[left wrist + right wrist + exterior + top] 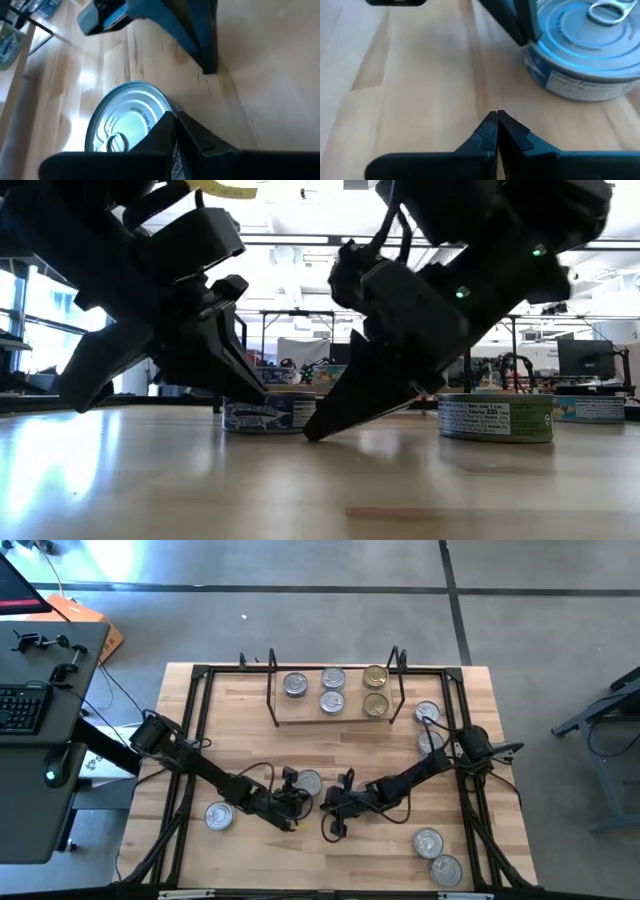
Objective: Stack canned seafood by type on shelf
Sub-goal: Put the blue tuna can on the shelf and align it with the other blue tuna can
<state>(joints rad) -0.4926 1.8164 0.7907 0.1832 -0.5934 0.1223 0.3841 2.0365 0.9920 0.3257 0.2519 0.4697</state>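
Hovering beside the centre tin (309, 782), left hand (291, 802) and right hand (338, 802) are both pinched together, empty; a descent could shove it.

Shiny metal on pale wood

The tin (127, 122) has a glossy silver lid; the tabletop (420, 90) looks like smooth, lightly glossy, possibly varnished wood.
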